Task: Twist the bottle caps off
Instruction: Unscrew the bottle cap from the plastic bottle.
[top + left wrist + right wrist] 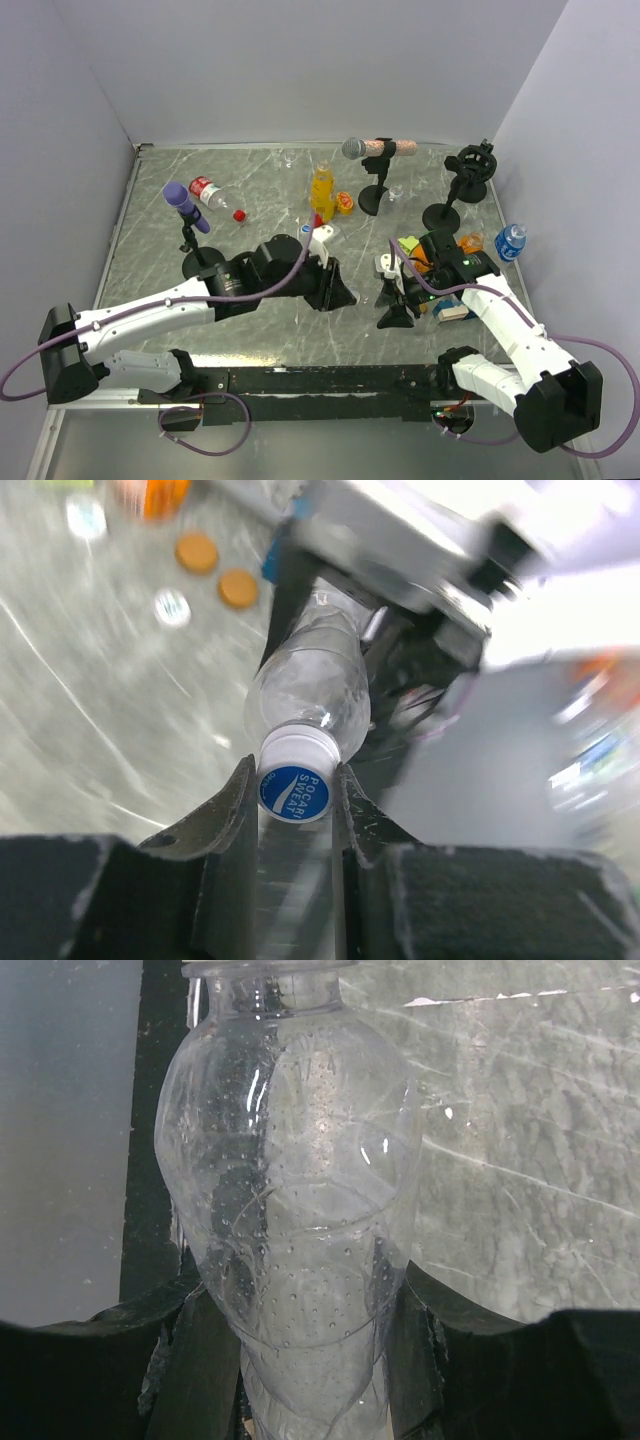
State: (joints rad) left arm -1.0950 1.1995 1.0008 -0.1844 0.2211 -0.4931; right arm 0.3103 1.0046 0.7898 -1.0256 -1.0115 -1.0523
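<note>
Left wrist: cap (294, 788) of clear bottle (312, 685) pinched between jaws.

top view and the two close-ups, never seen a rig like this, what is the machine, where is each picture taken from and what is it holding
The machine is two robot arms bolted at the near edge of a grey marbled table: the left arm and the right arm, each ending in a two-finger gripper. The wide picture comes from a camera above and behind them. Each close-up comes from a camera on one wrist. On the table are a yellow-orange juice bottle, a small blue-labelled bottle and a purple microphone on a stand. A red-labelled bottle lies on its side with a loose red cap near it. The right gripper holds a clear bottle by its body, and the left gripper is shut on its blue-topped cap.
</note>
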